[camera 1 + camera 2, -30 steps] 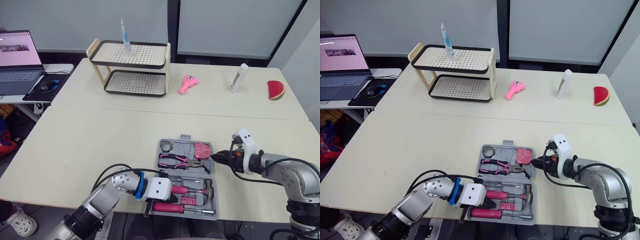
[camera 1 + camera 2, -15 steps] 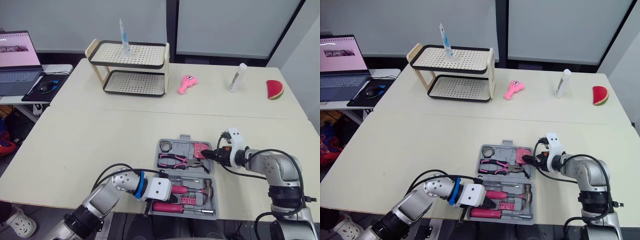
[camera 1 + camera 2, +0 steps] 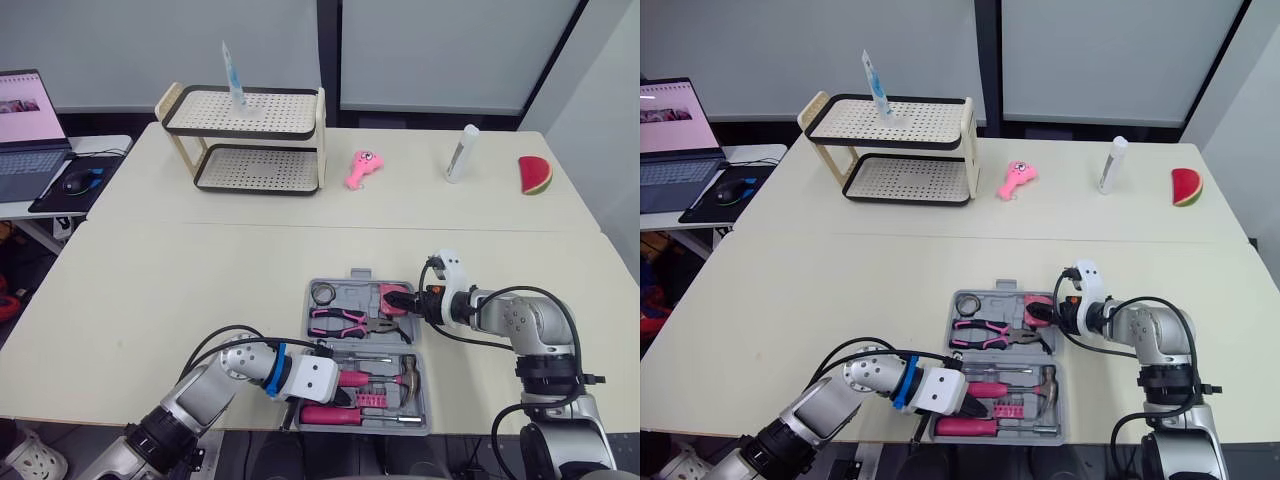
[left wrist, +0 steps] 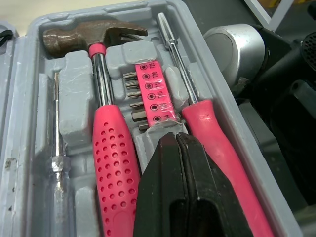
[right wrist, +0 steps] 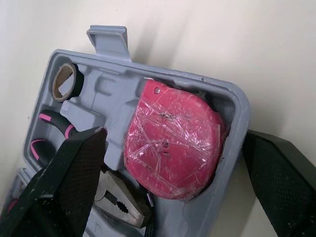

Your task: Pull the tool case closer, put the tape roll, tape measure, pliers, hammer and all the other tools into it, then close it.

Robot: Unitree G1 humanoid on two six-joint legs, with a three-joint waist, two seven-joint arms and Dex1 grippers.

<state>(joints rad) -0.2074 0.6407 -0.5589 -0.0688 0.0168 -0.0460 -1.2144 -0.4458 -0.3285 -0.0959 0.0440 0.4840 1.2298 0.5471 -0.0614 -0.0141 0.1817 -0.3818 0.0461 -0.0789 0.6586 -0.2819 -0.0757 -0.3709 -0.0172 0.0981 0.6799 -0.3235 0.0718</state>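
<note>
The grey tool case (image 3: 361, 276) lies open at the table's near edge. Its far half holds the tape roll (image 3: 322, 293), the pink-handled pliers (image 3: 345, 321) and the pink tape measure (image 5: 173, 138). The near half holds the hammer (image 4: 98, 118), a pink bit holder (image 4: 150, 98) and a pink-handled screwdriver (image 4: 212, 138). My left gripper (image 4: 175, 140) is shut and empty, hovering over the bit holder. My right gripper (image 5: 174, 133) is open at the case's far right corner, one finger over the pliers and the other outside the case wall, the tape measure between them.
At the back of the table stand a two-tier rack (image 3: 245, 140), a pink toy (image 3: 360, 168), a white tube (image 3: 458, 153) and a watermelon slice (image 3: 535, 175). A laptop (image 3: 25, 110) sits on a side desk at the far left.
The camera has shifted. My right gripper has moved left from beside the case to straddle its far right corner and the tape measure. The left gripper has stayed over the near half.
</note>
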